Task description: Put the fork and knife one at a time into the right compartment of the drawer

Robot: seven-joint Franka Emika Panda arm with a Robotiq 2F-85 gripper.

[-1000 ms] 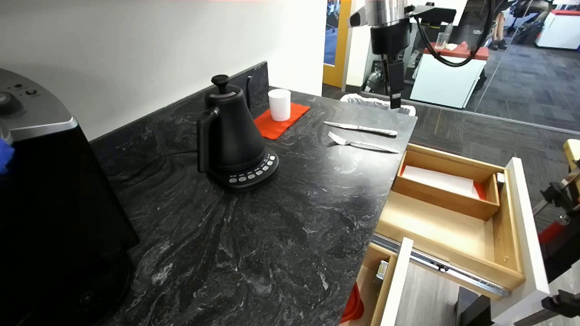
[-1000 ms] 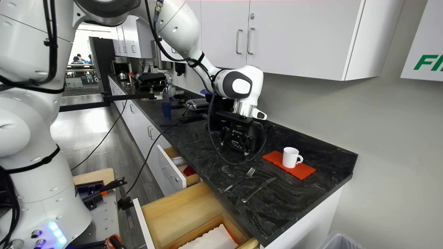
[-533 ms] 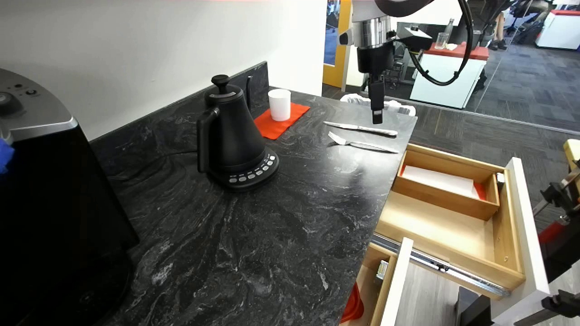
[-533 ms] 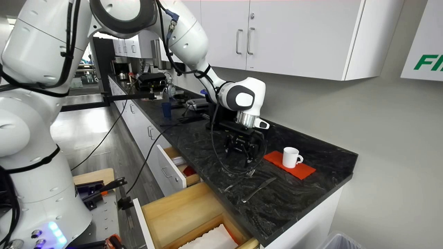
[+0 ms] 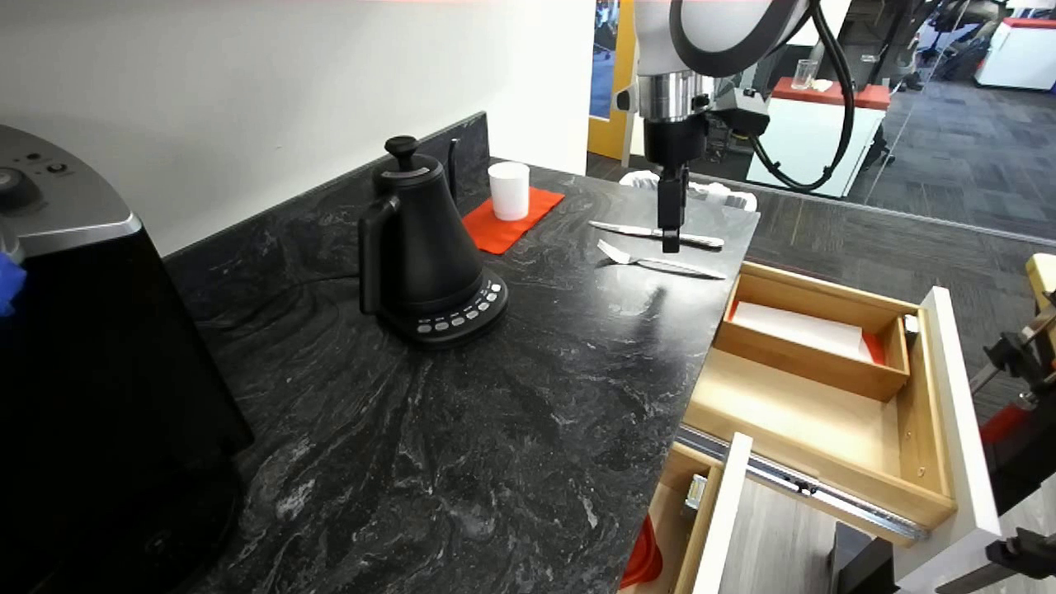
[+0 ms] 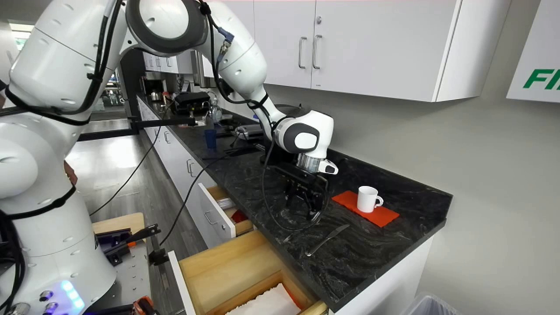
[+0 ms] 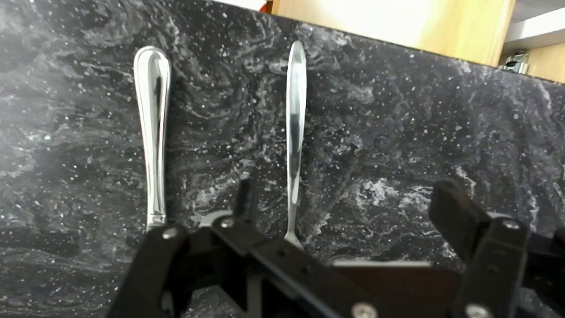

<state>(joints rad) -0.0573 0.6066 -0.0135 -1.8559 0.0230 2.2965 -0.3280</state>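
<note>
Wrist view, one knife, one fork, spread claw

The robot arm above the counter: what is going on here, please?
A robot arm holds its hand open above the dark counter, perhaps to take the fork next. It grips nothing. The knife lies on the counter beside the fork, and the drawer stands open below the counter's edge; neither piece is inside yet.

Kettle: nearer than mug in an exterior view, looking down along counter.
Arm: near, left in an exterior view, looking down, roughly reverse direction.
Hand: bottom of wrist view, close above counter, facing down.
Drawer: in all three; mug in both exterior views.
</note>
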